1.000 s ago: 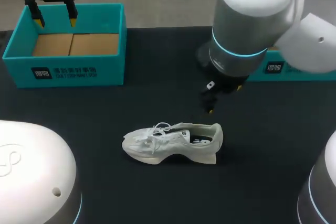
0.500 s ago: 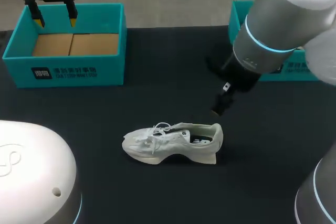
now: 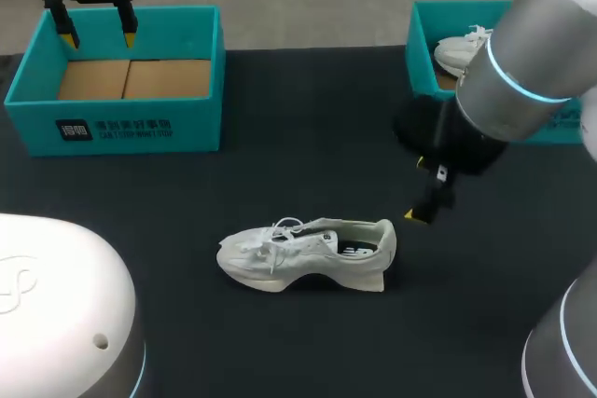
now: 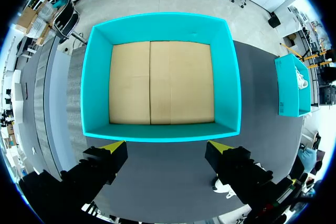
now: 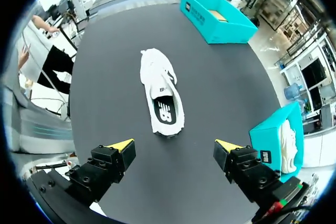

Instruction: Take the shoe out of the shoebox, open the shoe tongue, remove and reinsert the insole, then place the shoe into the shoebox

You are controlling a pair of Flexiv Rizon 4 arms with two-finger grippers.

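A white shoe [image 3: 308, 253] lies on its sole mid-table, toe to the left, with a dark printed insole showing inside. In the right wrist view the shoe [image 5: 163, 98] is just ahead of my right gripper [image 5: 176, 148], which is open and holds nothing. That right gripper [image 3: 424, 207] hangs just right of the heel. My left gripper [image 3: 96, 39] is open over the near rim of the empty teal shoebox [image 3: 140, 128]. The left wrist view looks down into this shoebox [image 4: 157, 132], past the open left gripper [image 4: 168, 148].
A second teal box [image 3: 424, 44] stands at the back right with another white shoe [image 3: 462, 48] in it. It also shows beside my right gripper as the teal box [image 5: 265, 129]. The black table top [image 3: 308, 137] lies bare between the boxes.
My right arm has swung to the right and a little forward, from behind the shoe to beside its heel, uncovering the back right box. Left arm and shoe are still.
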